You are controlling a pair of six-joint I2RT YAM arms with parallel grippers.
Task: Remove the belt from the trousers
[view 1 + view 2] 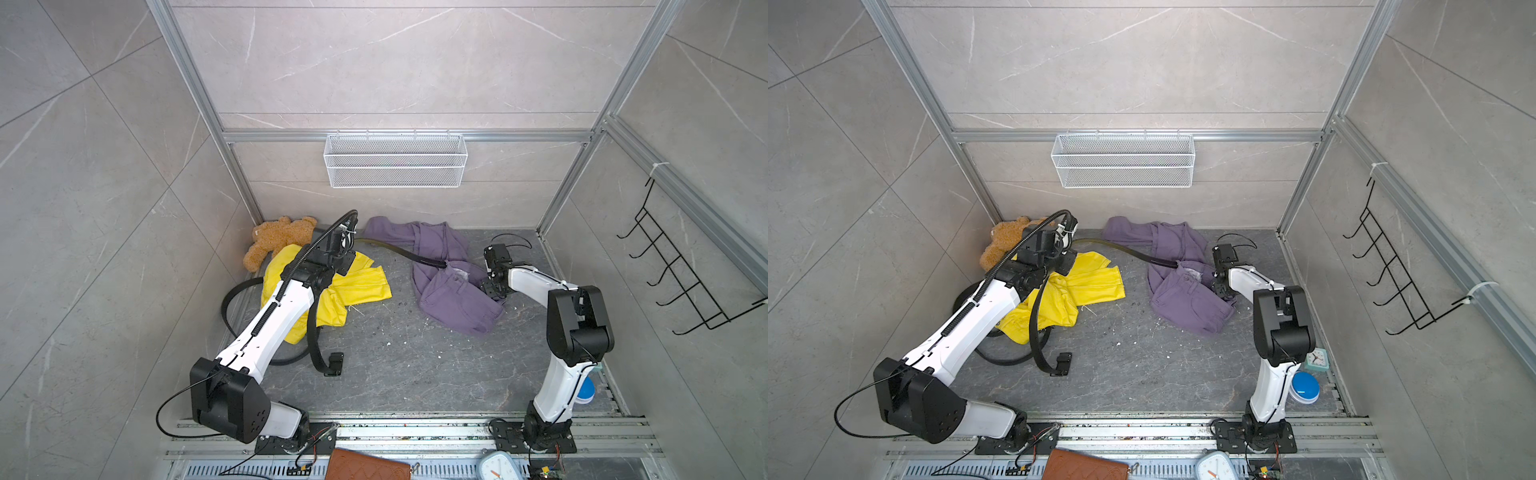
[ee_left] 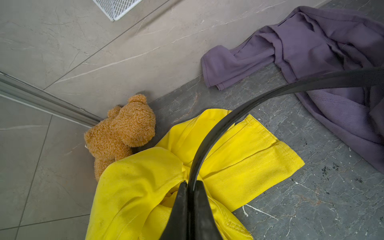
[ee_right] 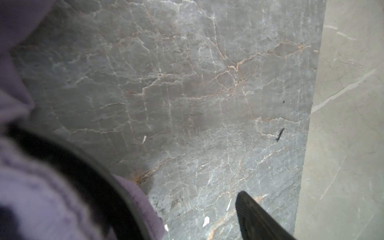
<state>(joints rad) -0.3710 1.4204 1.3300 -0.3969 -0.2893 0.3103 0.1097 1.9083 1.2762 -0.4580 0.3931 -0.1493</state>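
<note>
Left gripper (image 2: 190, 182) is clamped tight on the black belt (image 1: 422, 259) - the strap arcs up out of its jaws, over the yellow garment (image 1: 357, 286), and across to the waistband of the purple trousers (image 1: 449, 299), where it disappears into the fabric. Right gripper (image 1: 492, 289) sits low at the trousers' waist edge with its jaws spread wide - whether it's actually pinning the cloth is hard to say, since that wrist view is badly blurred.
</note>
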